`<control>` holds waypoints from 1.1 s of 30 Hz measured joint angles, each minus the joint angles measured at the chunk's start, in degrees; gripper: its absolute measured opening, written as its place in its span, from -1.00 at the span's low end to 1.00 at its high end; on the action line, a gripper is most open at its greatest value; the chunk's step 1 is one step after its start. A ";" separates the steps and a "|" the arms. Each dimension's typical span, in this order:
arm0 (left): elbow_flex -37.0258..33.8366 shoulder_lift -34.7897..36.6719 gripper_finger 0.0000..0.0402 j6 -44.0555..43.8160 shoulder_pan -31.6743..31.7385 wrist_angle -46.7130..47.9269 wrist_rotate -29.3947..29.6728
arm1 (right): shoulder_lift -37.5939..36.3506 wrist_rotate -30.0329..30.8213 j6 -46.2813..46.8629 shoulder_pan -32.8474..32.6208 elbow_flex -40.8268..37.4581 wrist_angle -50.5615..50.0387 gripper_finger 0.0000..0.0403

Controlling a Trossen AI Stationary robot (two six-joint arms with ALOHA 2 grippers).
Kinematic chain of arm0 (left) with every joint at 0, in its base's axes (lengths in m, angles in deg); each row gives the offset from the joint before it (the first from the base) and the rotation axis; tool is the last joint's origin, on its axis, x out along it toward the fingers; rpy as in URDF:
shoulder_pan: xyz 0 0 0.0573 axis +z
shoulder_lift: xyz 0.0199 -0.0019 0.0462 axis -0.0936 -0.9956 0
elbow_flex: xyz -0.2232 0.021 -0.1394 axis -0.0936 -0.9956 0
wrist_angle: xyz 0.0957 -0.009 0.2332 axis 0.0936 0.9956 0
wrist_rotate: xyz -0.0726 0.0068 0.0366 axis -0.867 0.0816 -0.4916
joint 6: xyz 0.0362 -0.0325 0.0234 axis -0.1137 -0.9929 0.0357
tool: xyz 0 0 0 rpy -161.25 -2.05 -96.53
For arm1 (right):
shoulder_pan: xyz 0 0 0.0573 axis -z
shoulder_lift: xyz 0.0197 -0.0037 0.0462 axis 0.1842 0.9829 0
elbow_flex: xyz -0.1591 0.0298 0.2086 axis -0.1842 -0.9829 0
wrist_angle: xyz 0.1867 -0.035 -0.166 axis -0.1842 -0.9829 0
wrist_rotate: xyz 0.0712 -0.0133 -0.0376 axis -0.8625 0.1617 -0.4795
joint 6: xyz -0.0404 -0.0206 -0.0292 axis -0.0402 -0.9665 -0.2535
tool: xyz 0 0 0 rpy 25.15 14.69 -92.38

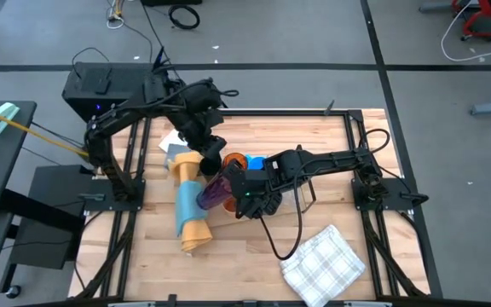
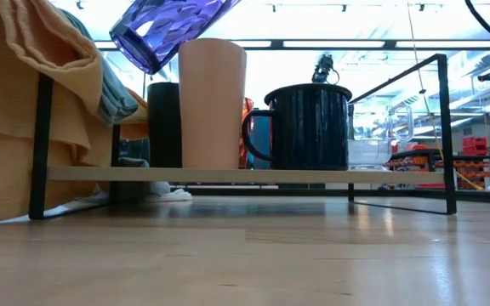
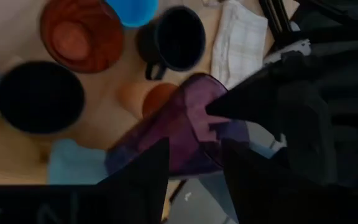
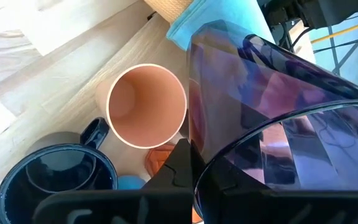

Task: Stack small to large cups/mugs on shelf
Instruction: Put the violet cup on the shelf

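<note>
So the right gripper is the one doing the work here. It's got the purple translucent tumbler clamped by the rim, one finger inside the mouth and one outside, and the thing is up in the air, tilted hard. From table level its closed base sits lower and out toward the rolled yellow-and-blue cloth, while the mouth end rises back toward the gripper, so the long axis is closer to lying down than standing up.

What matters next, I'd guess: the peach cup stands upright on the shelf, mouth open, just below and beside the tumbler's base. The black cup is right next to it on the cloth side, and the dark handled mug is on the other side. The amber cup and bright blue cup sit behind that row. If the tumbler is meant to nest or land in that row, it needs swinging upright first, and there's not much room between neighbours.

The left gripper hangs over the far edge of the shelf, above the black cup, fingers apart and holding nothing. It's near too, but the right arm already has the cup.
</note>
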 joint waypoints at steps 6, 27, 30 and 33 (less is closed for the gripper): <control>0.04 -0.98 -0.24 1.29 0.69 0.00 0.20 | 0.00 -0.01 -0.32 0.02 0.00 0.11 -0.98; -0.02 -4.52 -0.28 3.87 -2.39 0.14 -0.63 | 0.00 -0.21 -0.40 0.72 0.02 0.48 -0.98; 0.09 -5.08 -0.28 4.53 -2.37 0.13 -0.74 | 0.00 -0.05 -0.58 0.72 0.02 0.85 -0.98; -0.04 -5.46 -0.27 5.05 -2.37 0.09 -1.12 | 0.00 -0.04 -0.75 0.70 0.02 0.60 -0.98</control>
